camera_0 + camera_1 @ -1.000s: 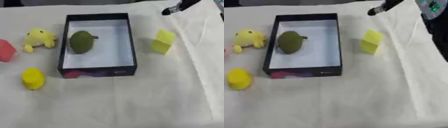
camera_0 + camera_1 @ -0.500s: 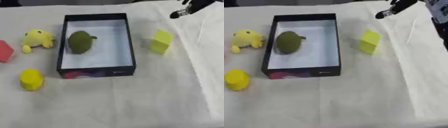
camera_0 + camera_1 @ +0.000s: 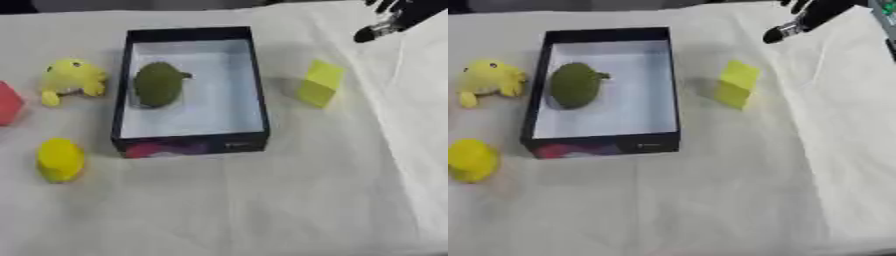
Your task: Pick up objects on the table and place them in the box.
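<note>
Block, yellow-green (image 3: 320, 83), sits on the cloth just right of the box (image 3: 257, 95). It looks light and hard; grab its flat sides. Right hand (image 3: 396, 19) hangs above, nothing held, fingers too unclear to tell.

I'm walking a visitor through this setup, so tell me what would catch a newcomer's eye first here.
The dark box in the middle of the white table, with a green toy inside near its left wall. Then the bright things around it: a yellow block to its right, a yellow plush and a yellow lump to its left. The right robot hand shows at the top right corner.
</note>
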